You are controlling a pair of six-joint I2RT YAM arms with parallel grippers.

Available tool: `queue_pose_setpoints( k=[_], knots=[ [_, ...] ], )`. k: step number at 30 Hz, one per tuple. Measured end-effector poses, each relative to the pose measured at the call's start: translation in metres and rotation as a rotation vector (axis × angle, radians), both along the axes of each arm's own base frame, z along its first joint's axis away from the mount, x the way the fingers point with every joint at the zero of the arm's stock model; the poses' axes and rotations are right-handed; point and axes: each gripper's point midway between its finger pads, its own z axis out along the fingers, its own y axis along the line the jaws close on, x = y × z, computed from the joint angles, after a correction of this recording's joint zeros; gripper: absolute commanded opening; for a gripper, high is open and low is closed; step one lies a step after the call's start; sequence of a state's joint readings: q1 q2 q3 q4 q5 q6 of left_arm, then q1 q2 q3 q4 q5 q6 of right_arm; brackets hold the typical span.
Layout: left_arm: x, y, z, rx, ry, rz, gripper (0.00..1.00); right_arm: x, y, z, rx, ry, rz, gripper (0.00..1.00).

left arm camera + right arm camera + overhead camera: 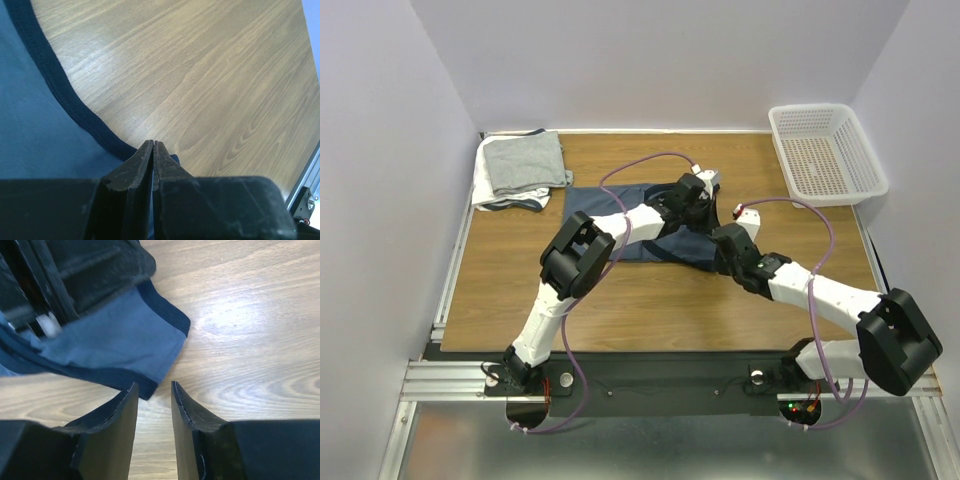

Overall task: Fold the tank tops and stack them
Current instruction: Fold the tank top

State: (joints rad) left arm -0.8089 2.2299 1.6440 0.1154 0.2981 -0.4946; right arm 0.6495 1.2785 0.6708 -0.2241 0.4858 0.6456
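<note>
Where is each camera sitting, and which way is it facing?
Top external: above and behind the bases, looking down on wooden table, slate-blue cloth tank top, left arm, right arm.
Left wrist: looks down past left gripper, shut on the top's navy trim.
Right wrist: looks down past open right gripper at its navy-edged flap.
All share that top.

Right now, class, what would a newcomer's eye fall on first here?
Both arms meet mid-table over the slate-blue tank top: the left gripper is shut on its navy edge, the right gripper open by a strap end. A folded grey stack lies far left, a white basket far right.
</note>
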Motion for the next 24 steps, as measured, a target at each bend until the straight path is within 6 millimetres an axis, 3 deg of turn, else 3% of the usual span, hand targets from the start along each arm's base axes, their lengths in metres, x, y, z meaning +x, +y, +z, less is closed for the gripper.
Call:
queue_pose_setpoints(
  k=[8, 16, 24],
  knots=[
    [0.003, 0.002, 0.000, -0.001, 0.001, 0.004, 0.16, -0.012, 0.001, -0.011, -0.040, 0.032, 0.073, 0.38],
    [0.002, 0.002, 0.000, -0.003, 0.003, 0.000, 0.16, -0.021, 0.018, -0.021, -0.070, 0.052, 0.148, 0.38],
    [0.002, 0.002, 0.000, -0.003, 0.003, -0.002, 0.15, -0.020, 0.009, -0.034, -0.130, 0.069, 0.115, 0.35]
  ],
)
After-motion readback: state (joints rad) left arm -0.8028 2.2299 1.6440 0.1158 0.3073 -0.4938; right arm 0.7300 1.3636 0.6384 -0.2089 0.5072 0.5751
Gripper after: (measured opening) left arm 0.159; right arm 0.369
